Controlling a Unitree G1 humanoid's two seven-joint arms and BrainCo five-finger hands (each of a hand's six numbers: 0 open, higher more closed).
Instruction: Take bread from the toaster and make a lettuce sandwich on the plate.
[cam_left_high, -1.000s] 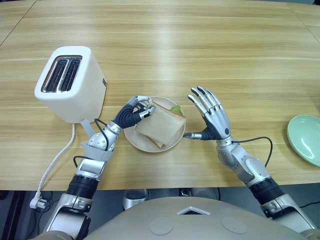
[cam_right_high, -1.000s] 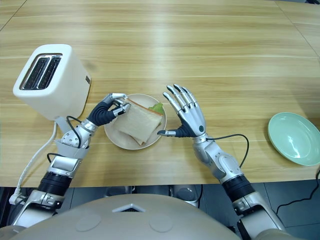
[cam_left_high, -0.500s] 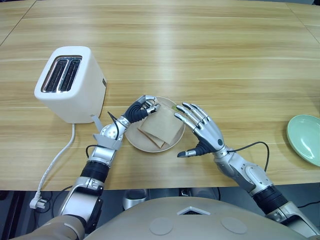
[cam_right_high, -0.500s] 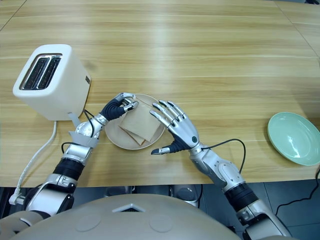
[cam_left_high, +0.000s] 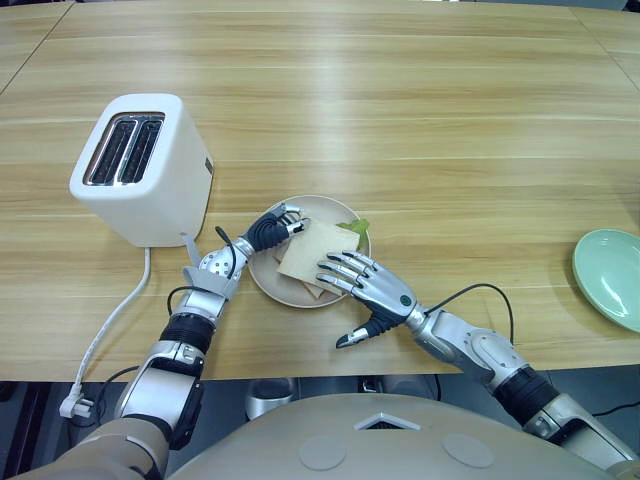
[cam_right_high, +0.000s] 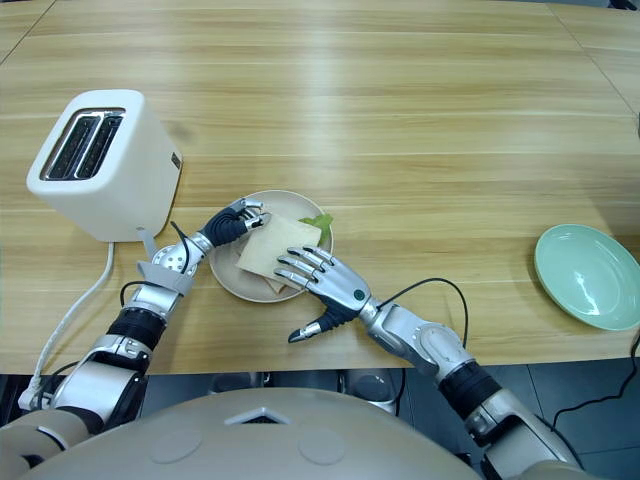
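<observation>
A tan plate sits near the table's front edge, right of the white toaster, whose slots look dark and empty. On the plate lies a stacked sandwich: the top bread slice covers a lower slice, and a bit of green lettuce pokes out at the far right. My left hand is at the plate's left rim, fingers curled on the top slice's left corner. My right hand lies flat at the plate's near right, fingers spread, with fingertips resting on the slice's near edge.
A pale green plate stands at the right edge of the table. The toaster's white power cord runs from its base over the front edge at the left. Bare wooden tabletop stretches behind the plate.
My right hand has dropped from upright beside the plate to lying flat with fingertips on the bread. The left hand has lowered the tilted top slice onto the stack.
</observation>
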